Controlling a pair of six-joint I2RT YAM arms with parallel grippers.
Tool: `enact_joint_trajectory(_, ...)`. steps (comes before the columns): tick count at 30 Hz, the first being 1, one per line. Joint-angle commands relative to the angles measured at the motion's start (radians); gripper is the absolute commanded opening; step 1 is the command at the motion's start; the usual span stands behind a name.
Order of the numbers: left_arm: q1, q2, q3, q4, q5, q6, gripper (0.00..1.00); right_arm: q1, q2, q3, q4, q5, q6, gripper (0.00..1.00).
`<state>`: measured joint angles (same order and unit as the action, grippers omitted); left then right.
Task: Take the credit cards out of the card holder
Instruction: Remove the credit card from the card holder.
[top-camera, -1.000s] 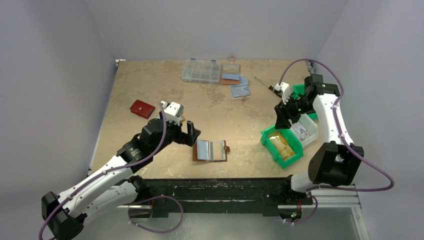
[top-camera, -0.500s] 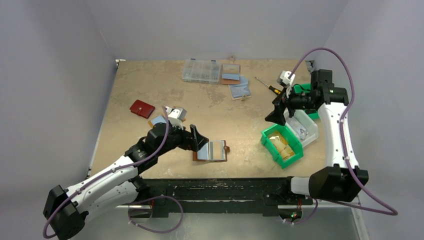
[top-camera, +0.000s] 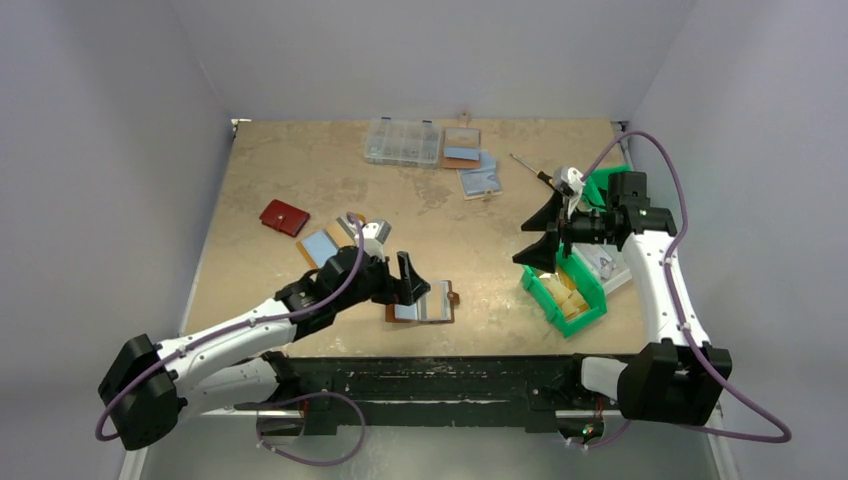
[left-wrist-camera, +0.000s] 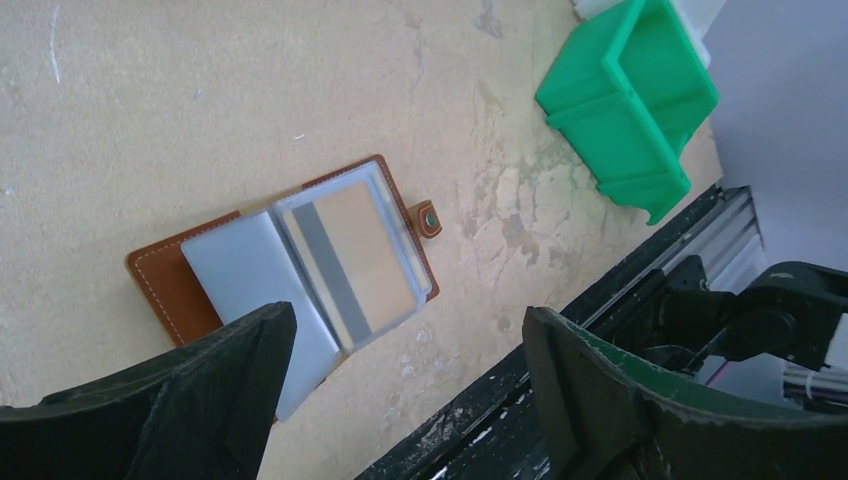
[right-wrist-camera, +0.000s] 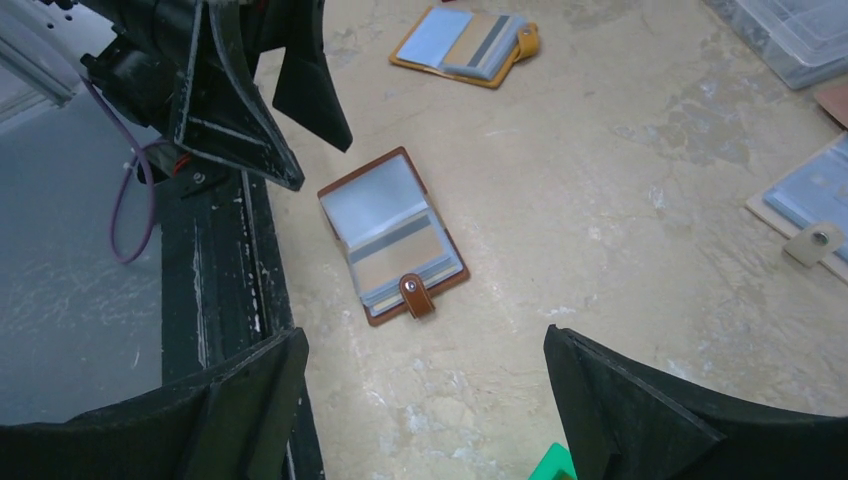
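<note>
The card holder (top-camera: 427, 303) lies open near the table's front edge, brown leather with a snap tab and clear sleeves (left-wrist-camera: 255, 275). A gold-orange credit card (left-wrist-camera: 360, 250) with a grey stripe shows in its right-hand sleeve (right-wrist-camera: 398, 255). My left gripper (top-camera: 403, 281) hovers open over the holder's left side with nothing between its fingers (left-wrist-camera: 410, 335). To the right of the holder, my right gripper (top-camera: 540, 238) hangs open and empty above the table (right-wrist-camera: 425, 345), pointing towards the holder.
A green bin (top-camera: 540, 282) by the right gripper holds gold-coloured flat pieces. A white tray (top-camera: 612, 262) sits beside it. Another holder with a light blue card (top-camera: 318, 245) and a dark red wallet (top-camera: 284, 217) lie left. A clear box (top-camera: 402, 142), two more holders and a screwdriver (top-camera: 528, 168) lie at the back.
The left gripper has moved right, onto the holder's left side. The right gripper has opened wide and swung left to face the holder.
</note>
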<state>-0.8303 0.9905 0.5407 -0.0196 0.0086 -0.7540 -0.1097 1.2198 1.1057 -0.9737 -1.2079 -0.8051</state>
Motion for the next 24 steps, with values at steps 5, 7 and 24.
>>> enact_joint_trajectory(5, -0.197, 0.179, 0.229, -0.216, -0.379, -0.054, 0.83, 0.003, 0.004, -0.032, 0.156, -0.074, 0.057, 0.99)
enact_joint_trajectory(7, -0.227, 0.244, 0.279, -0.264, -0.417, -0.074, 0.77, 0.002, 0.023, -0.048, 0.183, -0.090, 0.056, 0.99)
enact_joint_trajectory(24, -0.347, 0.628, 0.575, -0.514, -0.585, -0.183, 0.63, -0.001, 0.041, -0.101, 0.241, -0.073, 0.106, 0.99)
